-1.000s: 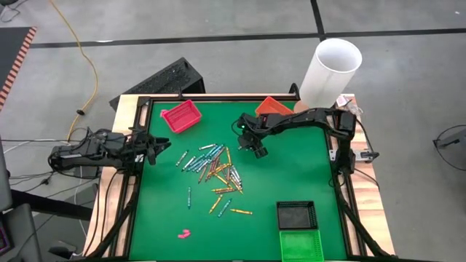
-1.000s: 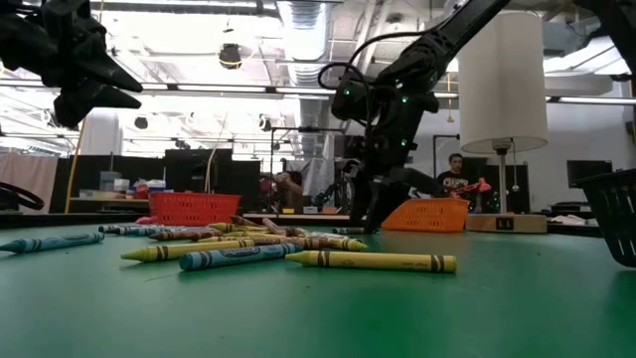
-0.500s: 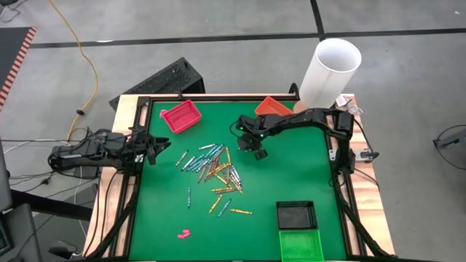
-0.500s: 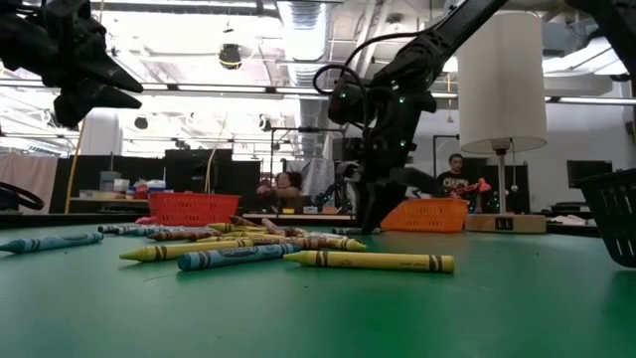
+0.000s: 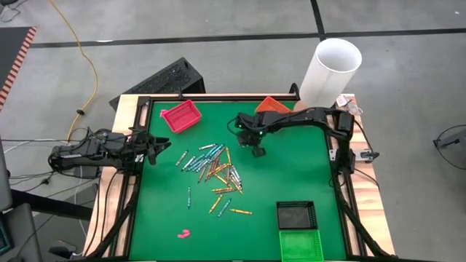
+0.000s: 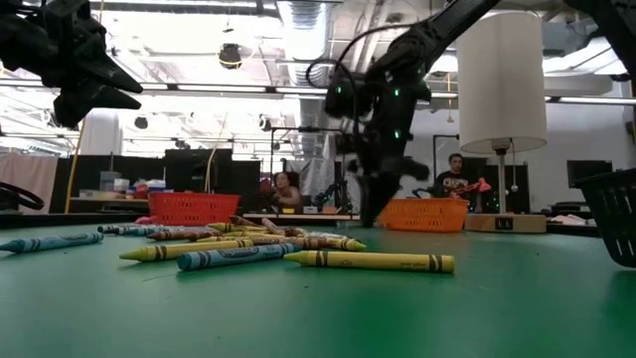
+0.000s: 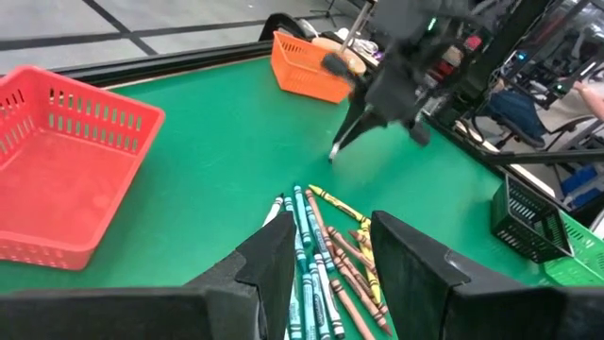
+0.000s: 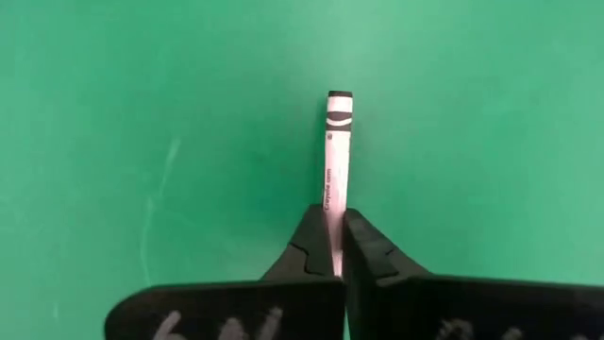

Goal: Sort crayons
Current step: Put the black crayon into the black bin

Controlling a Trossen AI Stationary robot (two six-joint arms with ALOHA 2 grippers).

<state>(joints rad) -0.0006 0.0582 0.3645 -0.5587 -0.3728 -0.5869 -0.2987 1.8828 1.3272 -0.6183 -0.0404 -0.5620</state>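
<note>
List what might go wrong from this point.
1. The right gripper pinches the white crayon at one end only, so it may pivot or slip when lifted.
2. The orange tray sits close by; a swinging crayon could strike its rim.
3. The left gripper waits open near the crayon pile.

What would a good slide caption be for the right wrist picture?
Right gripper, jaws shut on a white crayon, above the green table.

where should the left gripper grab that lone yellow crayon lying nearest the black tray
Grip the yellow crayon across its middle, coming straight down from above. It lies flat on the green mat, apart from the crayon pile, so open fingers can straddle its thin width.
</note>
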